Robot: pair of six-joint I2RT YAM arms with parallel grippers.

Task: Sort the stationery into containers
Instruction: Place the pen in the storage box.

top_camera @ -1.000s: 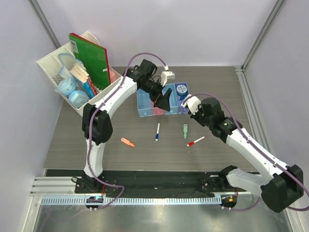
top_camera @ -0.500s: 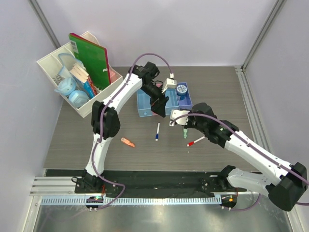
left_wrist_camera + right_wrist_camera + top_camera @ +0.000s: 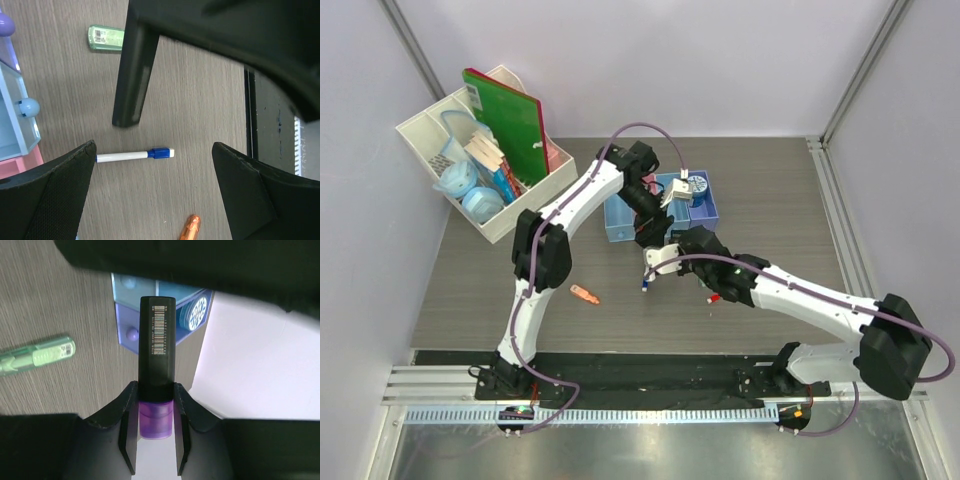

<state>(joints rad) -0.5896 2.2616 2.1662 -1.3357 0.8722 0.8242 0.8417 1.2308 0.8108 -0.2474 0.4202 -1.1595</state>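
Observation:
My right gripper (image 3: 156, 390) is shut on the purple-black marker (image 3: 157, 335), held just in front of the bin row; in the top view this gripper (image 3: 661, 262) is over the table beside the blue-white pen (image 3: 645, 284). My left gripper (image 3: 154, 146) is open and empty, jaws wide, above the blue-white pen (image 3: 135, 155); in the top view it (image 3: 653, 237) is at the near side of the bins (image 3: 618, 222). The orange marker (image 3: 584, 294) lies to the left. The green marker (image 3: 37, 357) lies on the table. The red-white pen (image 3: 713, 297) peeks from under my right arm.
A white desk organiser (image 3: 425, 130) with a green notebook (image 3: 510, 125) and blue headphones stands at the back left. A round blue tape roll (image 3: 694, 185) sits in the purple bin (image 3: 705, 210). Both arms cross close together by the bins.
My right arm has swung left with the purple-black marker, from the right of the bins to in front of them. My left gripper has moved towards the bins' near side.

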